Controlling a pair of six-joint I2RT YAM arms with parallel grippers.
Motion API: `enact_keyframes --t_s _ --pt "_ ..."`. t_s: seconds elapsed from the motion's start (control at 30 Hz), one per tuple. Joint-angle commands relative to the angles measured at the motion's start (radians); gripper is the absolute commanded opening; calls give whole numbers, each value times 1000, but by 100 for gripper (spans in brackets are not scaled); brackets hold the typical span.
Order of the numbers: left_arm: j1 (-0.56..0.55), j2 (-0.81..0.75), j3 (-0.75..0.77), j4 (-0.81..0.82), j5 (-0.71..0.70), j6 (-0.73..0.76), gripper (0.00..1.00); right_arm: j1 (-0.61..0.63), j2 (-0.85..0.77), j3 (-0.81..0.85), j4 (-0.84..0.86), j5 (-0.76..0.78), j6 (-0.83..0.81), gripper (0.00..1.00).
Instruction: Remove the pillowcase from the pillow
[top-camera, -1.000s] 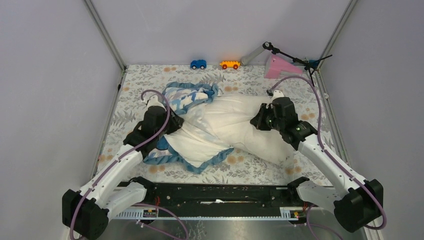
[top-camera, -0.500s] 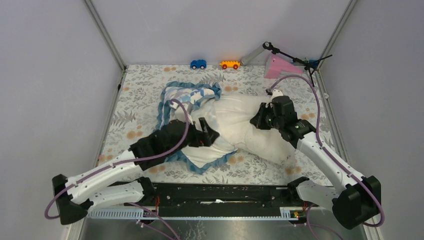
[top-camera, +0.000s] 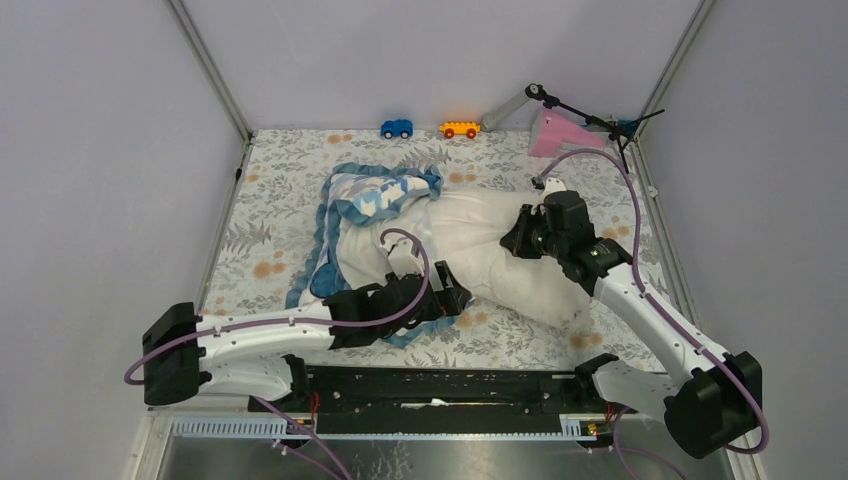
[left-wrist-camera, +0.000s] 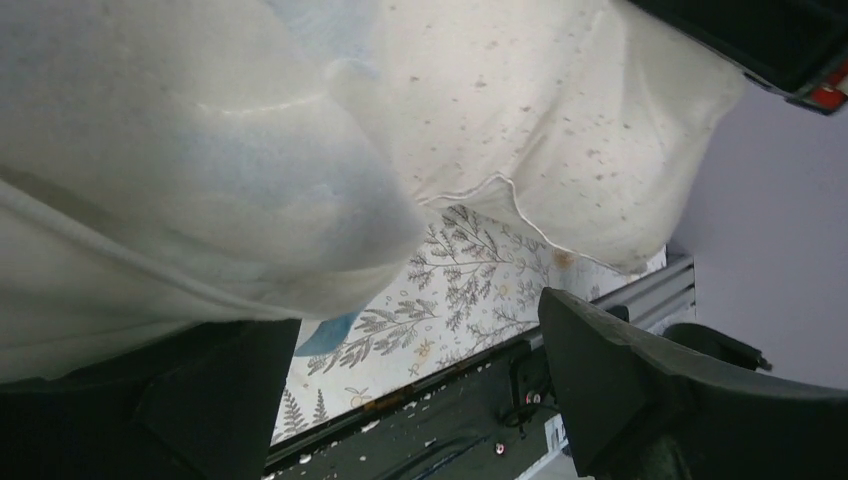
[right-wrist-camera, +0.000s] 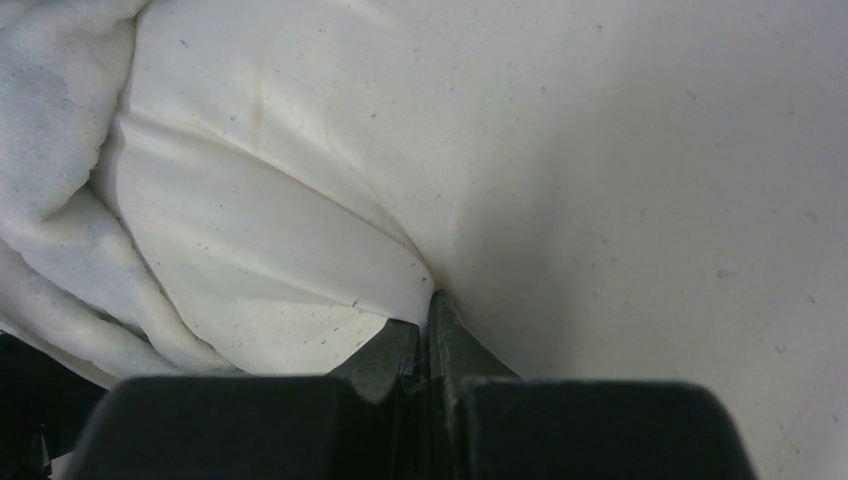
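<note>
The pillowcase (top-camera: 375, 195) lies bunched at centre left, its houndstooth face and blue edging up at the back and its white face toward me. The cream pillow (top-camera: 490, 245) stretches out to the right, its left end hidden under the pillowcase. My left gripper (top-camera: 452, 298) is low at the pillowcase's near edge, open. In the left wrist view the left gripper (left-wrist-camera: 412, 328) holds nothing, with pillowcase (left-wrist-camera: 180, 180) and pillow (left-wrist-camera: 560, 120) above it. My right gripper (top-camera: 516, 241) is shut on a pinch of the pillow (right-wrist-camera: 600, 150), and the right gripper (right-wrist-camera: 428, 310) has its jaws pressed together in the fold.
A blue toy car (top-camera: 397, 128) and an orange one (top-camera: 460, 129) stand at the back edge. At the back right is a pink block (top-camera: 555, 136) with a black stand arm (top-camera: 575, 107). Floral table cloth (top-camera: 270, 215) covers the table; the black front rail (top-camera: 430, 385) runs just below my left gripper.
My left gripper let go of the pillowcase, opened wide and swung from its left side toward the near edge, right of centre. The pillowcase settled. The right arm has not moved.
</note>
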Motion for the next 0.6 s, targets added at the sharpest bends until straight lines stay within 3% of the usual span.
enact_keyframes --t_s 0.0,0.13,0.2,0.27,0.37,0.4,0.57 --pt "38 34 -31 134 -57 -102 96 -19 -21 52 2 42 -7 0" --pt "123 92 -39 105 0 -126 96 -19 -24 52 -1 46 -15 0" --pt "151 113 -43 87 -4 -107 86 -19 -23 52 -3 47 -18 0" --pt "171 112 -49 62 -29 -81 59 -19 -20 50 -3 53 -24 0" --pt "198 71 -63 -2 -78 -49 5 -20 -24 55 -22 104 -34 0" --pt "213 49 -74 -18 -86 -36 0 -20 -27 58 -31 137 -36 0" --pt "378 -106 -153 -103 -78 31 0 -20 -66 61 -70 340 -11 0"
